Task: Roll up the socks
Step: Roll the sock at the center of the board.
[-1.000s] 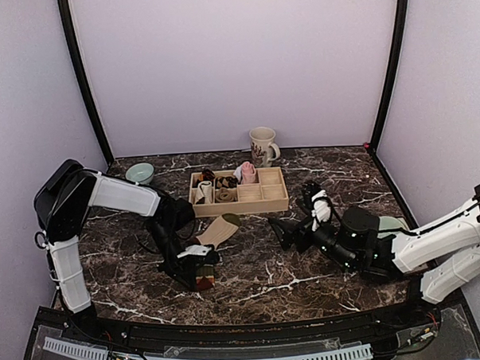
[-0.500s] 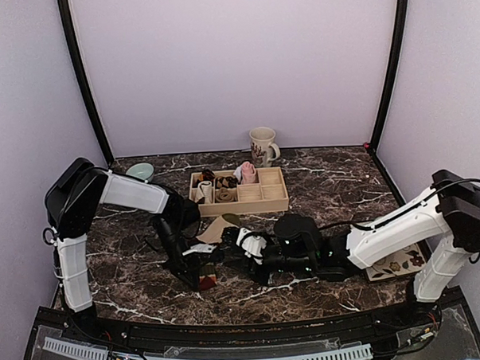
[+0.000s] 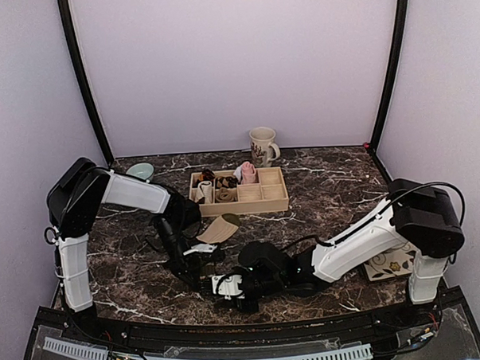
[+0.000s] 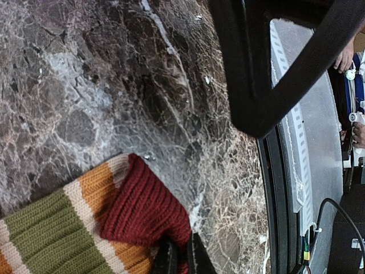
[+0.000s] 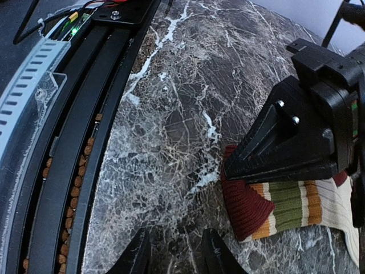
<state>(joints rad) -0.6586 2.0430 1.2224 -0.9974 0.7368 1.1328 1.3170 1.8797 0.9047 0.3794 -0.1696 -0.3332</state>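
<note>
The tan sock (image 3: 220,228) lies left of centre on the marble, its striped cuff (image 4: 142,208) banded dark red, orange, white and green. My left gripper (image 4: 181,254) is shut on the dark-red edge of that cuff; from above it (image 3: 202,271) sits at the sock's near end. My right gripper (image 5: 174,257) stands open over bare marble just beside the cuff (image 5: 245,208), nothing between its fingers; from above it (image 3: 227,286) is low near the front edge. A pink sock (image 3: 248,172) sits bunched in the wooden tray.
The wooden compartment tray (image 3: 265,201) holds small rolled bundles (image 3: 212,185) at the back centre. Behind it stands a mug (image 3: 262,145), and a pale green bowl (image 3: 140,172) sits back left. A flowered card (image 3: 391,263) lies right. The black front rail (image 5: 68,171) runs close by.
My right arm has swept left across the front of the table to beside the left gripper, its jaws narrower than before. The left gripper has kept its hold on the cuff.
</note>
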